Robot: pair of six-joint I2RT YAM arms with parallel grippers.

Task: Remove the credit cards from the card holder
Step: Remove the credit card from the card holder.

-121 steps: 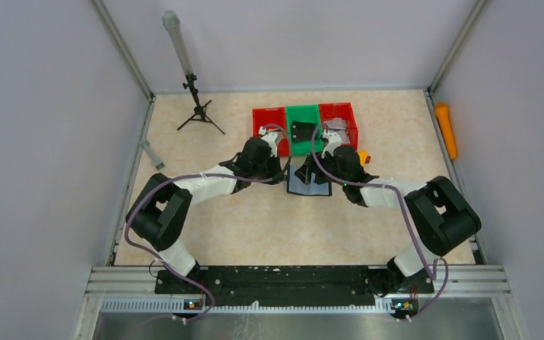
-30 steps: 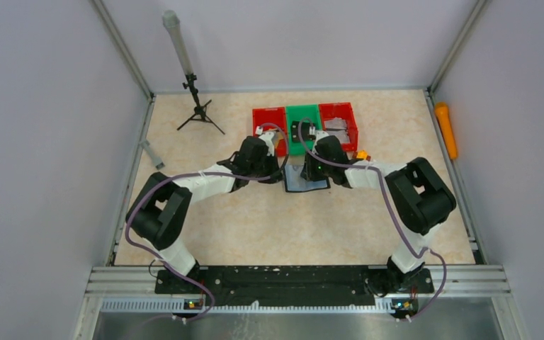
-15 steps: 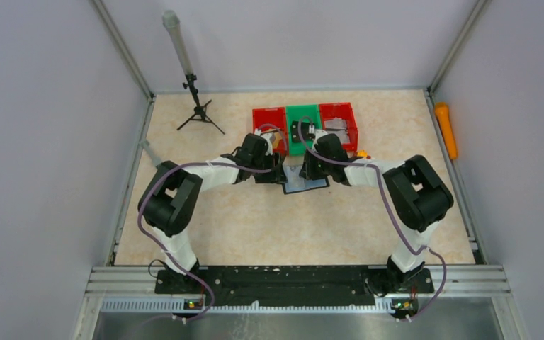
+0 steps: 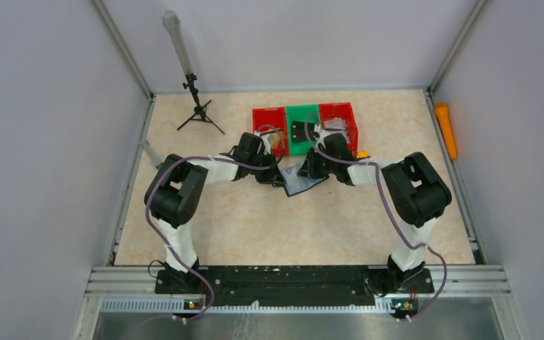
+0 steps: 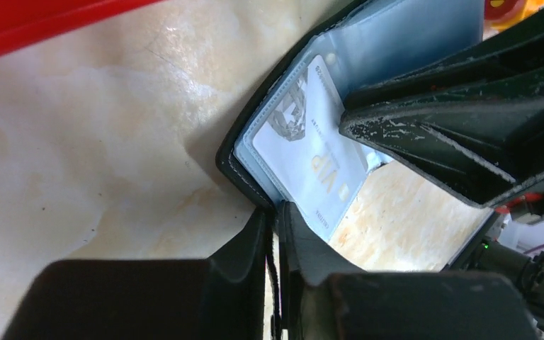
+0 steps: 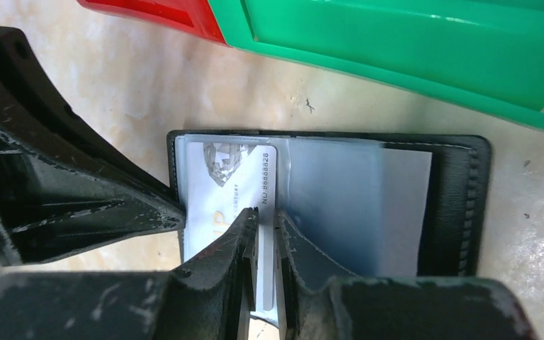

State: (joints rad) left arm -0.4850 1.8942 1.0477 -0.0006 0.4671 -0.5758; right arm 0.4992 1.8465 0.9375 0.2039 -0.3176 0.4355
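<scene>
The card holder [image 4: 299, 182] lies open on the table just in front of the bins, black outside [image 6: 460, 205] and pale grey-blue inside [image 5: 411, 42]. A white credit card [image 6: 223, 188] marked VIP sticks partly out of its clear pocket, also visible in the left wrist view [image 5: 304, 152]. My left gripper [image 5: 273, 212] is shut on the holder's black edge at its left side [image 4: 278, 177]. My right gripper [image 6: 265, 219] is pinched on the card's long edge, coming from the right [image 4: 310, 168]. Any other cards are hidden.
Behind the holder stand a red bin [image 4: 269, 115], a green bin [image 4: 303, 112] with a small black case [image 4: 299, 131] in it, and a second red bin [image 4: 340, 110]. An orange cylinder [image 4: 446, 129] lies at the right wall; a small tripod [image 4: 197, 106] stands back left.
My left arm has swung in closer, and the left jaws opened briefly then closed again on the holder's edge. The holder has turned slightly. The right jaws have narrowed onto the card.
</scene>
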